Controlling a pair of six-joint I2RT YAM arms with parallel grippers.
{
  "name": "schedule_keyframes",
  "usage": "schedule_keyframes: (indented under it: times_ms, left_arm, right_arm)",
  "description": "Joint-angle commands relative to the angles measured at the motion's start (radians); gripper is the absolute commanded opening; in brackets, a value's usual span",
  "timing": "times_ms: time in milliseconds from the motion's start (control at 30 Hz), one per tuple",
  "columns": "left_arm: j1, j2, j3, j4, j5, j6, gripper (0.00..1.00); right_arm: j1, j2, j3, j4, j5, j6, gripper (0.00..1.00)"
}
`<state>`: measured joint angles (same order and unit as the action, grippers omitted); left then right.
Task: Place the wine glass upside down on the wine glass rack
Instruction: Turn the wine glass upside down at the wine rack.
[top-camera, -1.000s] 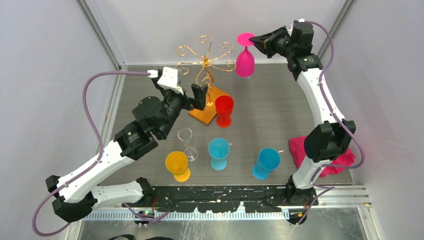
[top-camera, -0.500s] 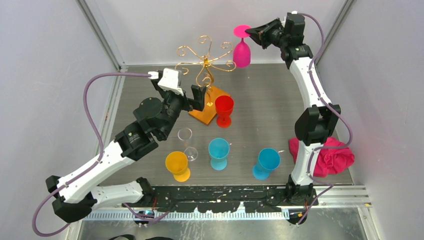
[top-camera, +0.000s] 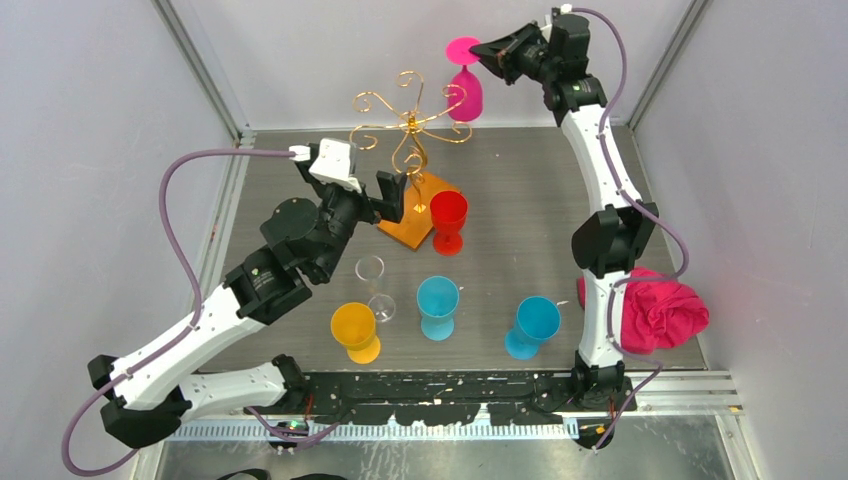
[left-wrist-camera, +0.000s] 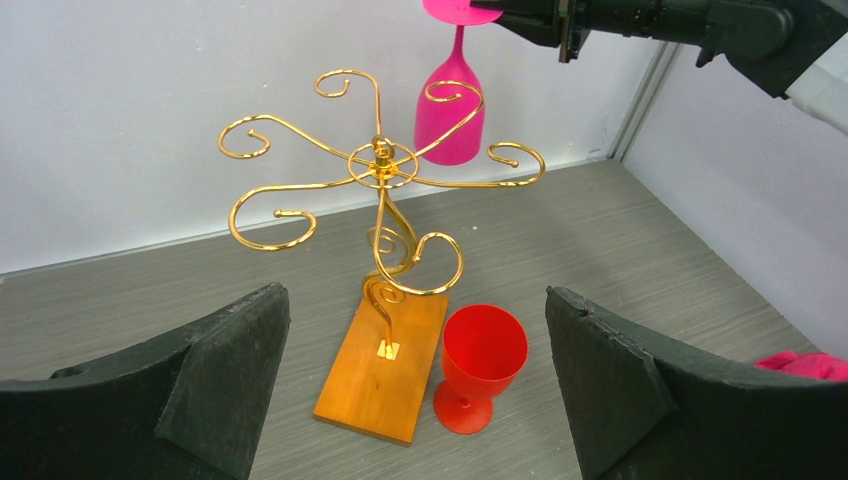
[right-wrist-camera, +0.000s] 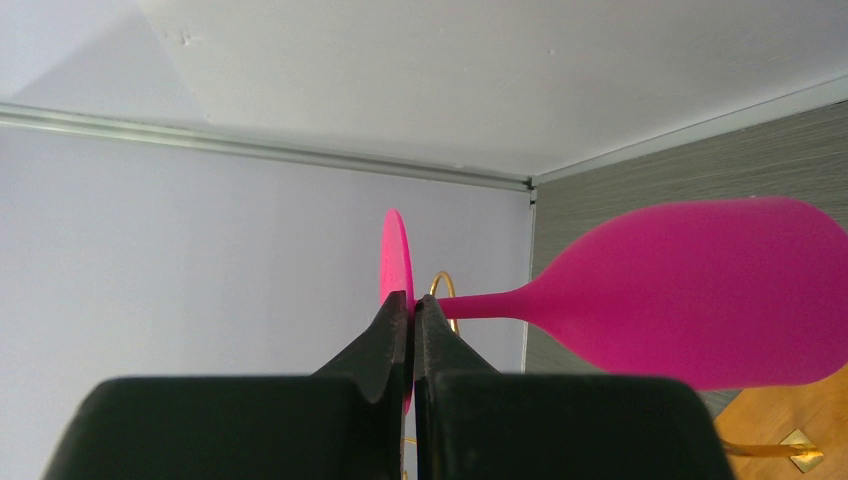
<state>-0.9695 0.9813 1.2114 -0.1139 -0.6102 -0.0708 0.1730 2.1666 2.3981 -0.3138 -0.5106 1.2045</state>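
R hand (top-camera: 481, 51) high, pinching inverted wine glass (top-camera: 466, 98).

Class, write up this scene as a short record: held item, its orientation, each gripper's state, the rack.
Held item: pink wine glass, pinched at its foot by the right gripper
Orientation: upside down, bowl hanging
Left gripper: open, empty
Wine glass rack: upright; glass beside one of its arms, contact unclear
Beside its base: red glass
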Motion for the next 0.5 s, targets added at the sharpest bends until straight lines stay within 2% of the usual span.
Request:
schedule_keyframes:
  times_ms: [0, 467]
  left_arm:
    - [-0.006, -0.035, -0.002, 0.014, -0.026, 0.006, 1.0]
    - [-0.005, -0.043, -0.01, 0.011, -0.016, -0.001, 1.0]
  right_arm:
    - [0.035, 0.028, 0.096, -0.022, -0.011, -0.023, 0.01]
    - [0.091, 0.03, 0.085, -0.045, 0.007, -0.058, 0.01]
